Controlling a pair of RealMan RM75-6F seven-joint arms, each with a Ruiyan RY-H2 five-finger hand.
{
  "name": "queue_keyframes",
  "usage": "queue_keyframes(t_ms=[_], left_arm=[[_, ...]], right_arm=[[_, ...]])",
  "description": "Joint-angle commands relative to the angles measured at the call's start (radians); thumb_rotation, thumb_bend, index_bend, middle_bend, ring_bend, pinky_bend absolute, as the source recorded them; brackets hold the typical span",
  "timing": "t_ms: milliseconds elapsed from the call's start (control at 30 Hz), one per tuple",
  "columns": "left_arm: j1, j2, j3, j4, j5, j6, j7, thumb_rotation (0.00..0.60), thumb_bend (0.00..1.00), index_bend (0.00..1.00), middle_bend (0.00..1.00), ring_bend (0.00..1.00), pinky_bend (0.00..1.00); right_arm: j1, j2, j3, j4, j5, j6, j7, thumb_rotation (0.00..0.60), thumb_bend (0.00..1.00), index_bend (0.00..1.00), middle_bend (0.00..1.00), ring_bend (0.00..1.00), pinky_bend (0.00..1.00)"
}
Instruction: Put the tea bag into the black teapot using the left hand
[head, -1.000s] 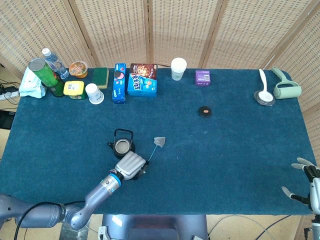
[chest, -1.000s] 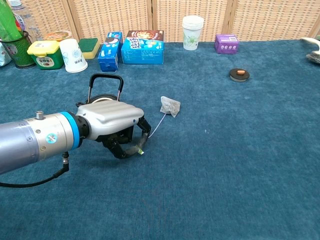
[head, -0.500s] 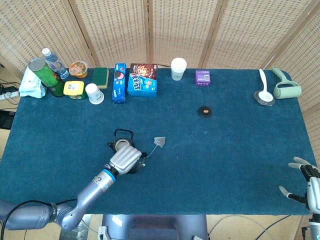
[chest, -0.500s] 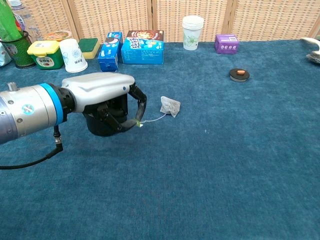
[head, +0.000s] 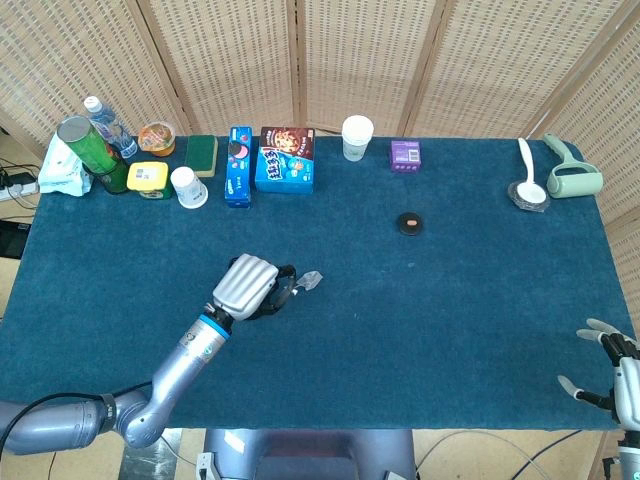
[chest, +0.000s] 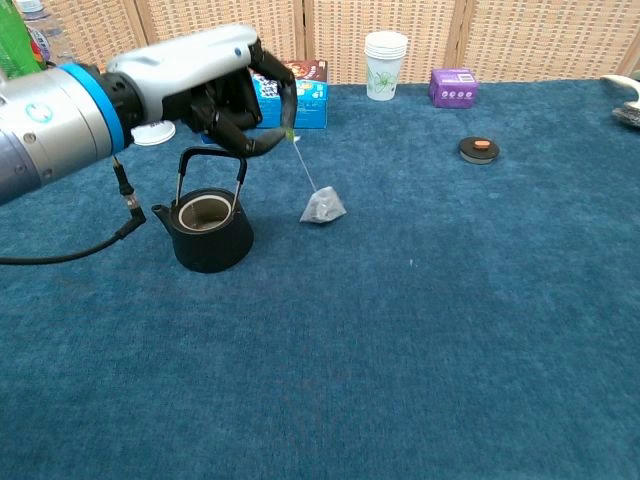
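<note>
Fingers (chest: 262, 138) of left hand (chest: 205, 75) curled in, pinching the string's tag end in upper left of chest view. String slanting down to tea bag (chest: 323, 206), left of centre, low against the blue cloth (chest: 450, 330); touching or just clear, cannot tell. Black teapot (chest: 208, 228) open-topped, handle up, lower left of the bag and below the hand. In head view, pot mostly hidden under the hand (head: 245, 285); bag (head: 311, 279) only a small grey scrap beside it. Right hand (head: 612, 368) at lower right edge, cut off, fingers spread, holding nothing.
</note>
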Motion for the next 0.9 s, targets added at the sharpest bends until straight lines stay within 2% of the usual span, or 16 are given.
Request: queue_keyframes(t_ms=[33, 233, 567, 900], left_arm=[[0.001, 0.006, -0.016, -0.003, 0.001, 0.012, -0.008, 0.600, 0.52, 0.62, 1.00, 0.98, 0.90], [0.013, 0.023, -0.025, -0.022, 0.015, 0.044, -0.012, 0.600, 0.52, 0.62, 1.00, 0.98, 0.90], [0.066, 0.103, -0.029, -0.089, 0.024, 0.106, -0.021, 0.600, 0.52, 0.62, 1.00, 0.98, 0.90], [0.115, 0.176, -0.013, -0.142, 0.065, 0.148, -0.044, 0.600, 0.51, 0.62, 1.00, 0.98, 0.90]], right_arm=[[-0.002, -0.003, 0.002, 0.009, 0.010, -0.008, 0.009, 0.600, 0.03, 0.31, 0.23, 0.24, 0.18], [-0.004, -0.008, 0.004, 0.024, 0.020, -0.016, 0.024, 0.600, 0.03, 0.31, 0.23, 0.24, 0.18], [-0.004, -0.014, 0.007, 0.043, 0.026, -0.025, 0.037, 0.600, 0.03, 0.31, 0.23, 0.24, 0.18], [0.006, -0.015, 0.011, 0.039, 0.021, -0.036, 0.031, 0.600, 0.03, 0.31, 0.23, 0.24, 0.18]])
